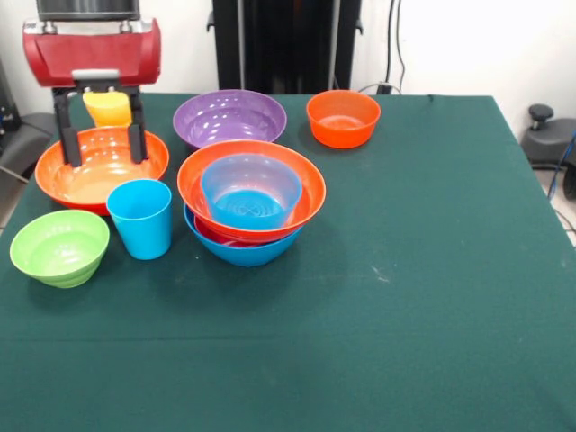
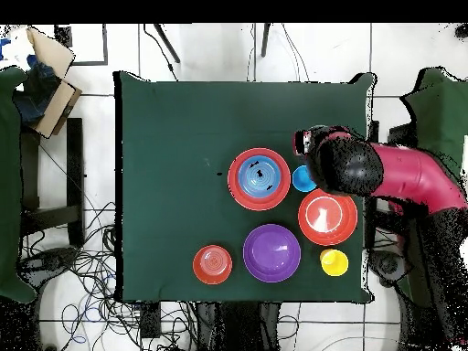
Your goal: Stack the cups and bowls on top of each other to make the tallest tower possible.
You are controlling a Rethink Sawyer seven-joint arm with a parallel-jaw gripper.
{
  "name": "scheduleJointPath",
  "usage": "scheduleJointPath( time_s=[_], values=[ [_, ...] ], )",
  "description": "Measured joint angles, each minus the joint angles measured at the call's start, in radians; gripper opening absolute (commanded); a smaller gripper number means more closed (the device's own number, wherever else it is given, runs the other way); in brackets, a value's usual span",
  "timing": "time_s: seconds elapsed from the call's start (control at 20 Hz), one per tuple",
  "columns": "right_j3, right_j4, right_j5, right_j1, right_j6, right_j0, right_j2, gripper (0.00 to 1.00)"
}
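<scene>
Claw (image 1: 102, 155) first: its two black fingers (image 1: 137, 126) stand wide apart with nothing between them. They hang high above the green bowl and the blue cup; the tips touch neither.

Clock directions are on the front view, centred on the tower.

The table (image 1: 432, 297) is bare from 2 round to 7, so I have free room there. Everything loose crowds 8 to 1, near the left and far edges.

The tower (image 1: 252, 202) is four bowls nested, as far as I can see: big blue at the bottom, a sliver of magenta, big orange, then medium blue on top. I'd call that about half done.

Still loose:
- The big orange bowl sits at 10, close to the left edge.
- The purple bowl (image 1: 229, 117) sits at 12, just beyond the tower.
- The small orange bowl (image 1: 343, 118) is at 1, near the far edge.
- The green bowl (image 1: 59, 247) is at 8, close to the left edge (the arm hides it from overhead).
- The blue cup (image 1: 141, 218) stands upright at 9, between the tower and the green bowl.
- The yellow cup (image 1: 108, 108) is at 10, beyond the big orange bowl.

Wide bowls won't seat on that medium blue one, I reckon, so the cups look the likelier toppers.
</scene>
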Motion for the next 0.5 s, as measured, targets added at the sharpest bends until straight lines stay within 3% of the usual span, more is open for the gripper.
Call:
scheduleJointPath(
  time_s=[0.35, 0.5],
  values=[
    [-0.089, 0.009, 0.239, -0.012, 0.000, 0.058, -0.015, 1.00],
    [-0.109, 0.009, 0.274, -0.016, 0.000, 0.064, -0.016, 1.00]
  ],
)
